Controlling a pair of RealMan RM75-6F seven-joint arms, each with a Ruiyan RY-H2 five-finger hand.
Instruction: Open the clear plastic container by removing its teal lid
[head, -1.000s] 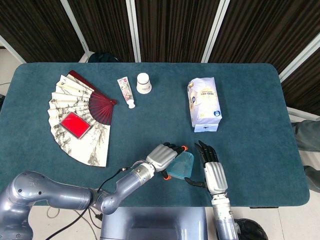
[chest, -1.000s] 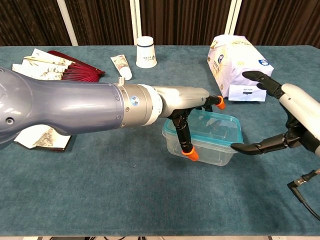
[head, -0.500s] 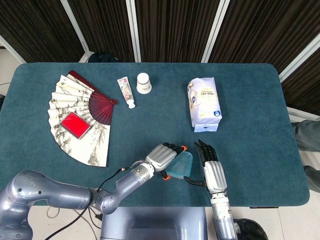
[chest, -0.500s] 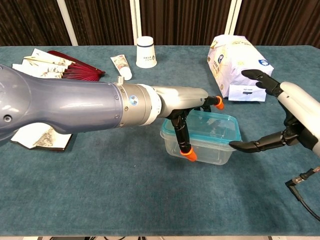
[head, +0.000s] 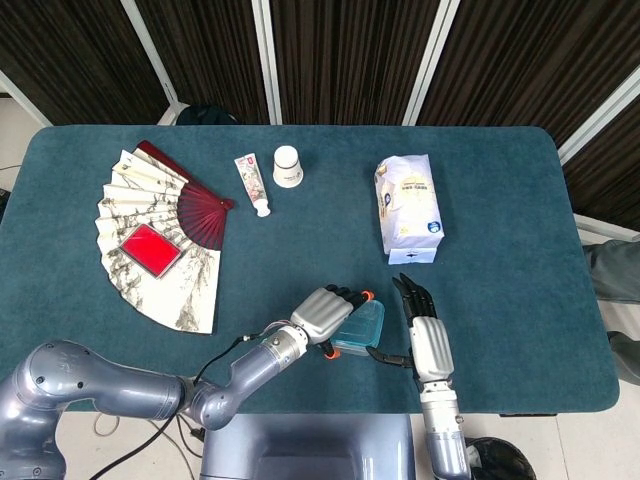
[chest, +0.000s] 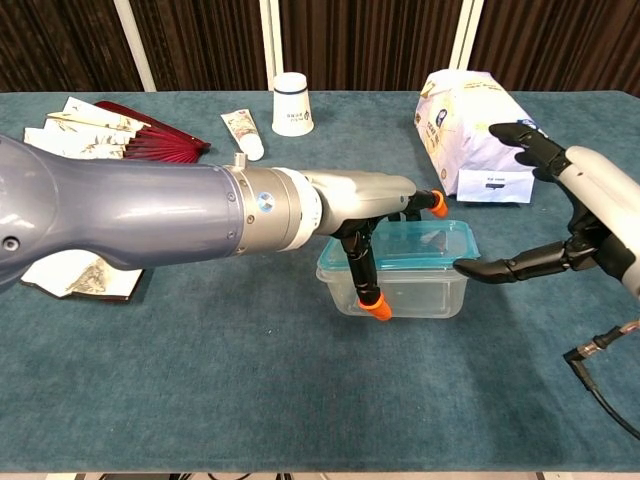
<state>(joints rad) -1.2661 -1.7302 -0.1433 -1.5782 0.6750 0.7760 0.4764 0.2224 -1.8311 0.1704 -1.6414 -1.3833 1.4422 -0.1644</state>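
Note:
The clear plastic container (chest: 405, 291) with its teal lid (chest: 425, 245) on top stands near the table's front edge, also seen as the container (head: 362, 331) in the head view. My left hand (chest: 375, 225) grips its left end, thumb down the front wall and orange-tipped fingers over the lid; the head view shows this left hand (head: 325, 315) too. My right hand (chest: 565, 225) is open just right of the box, its thumb tip close to the right wall. In the head view the right hand (head: 422, 335) sits beside the container.
A white bag (head: 408, 207) lies behind the container. A white cup (head: 287, 166) and a tube (head: 252, 182) sit at the back. A spread paper fan (head: 160, 235) covers the left side. The table's front edge is close below both hands.
The container has shifted slightly left and turned square to the front edge in my left hand. My right hand has followed leftward, its thumb nearer the box.

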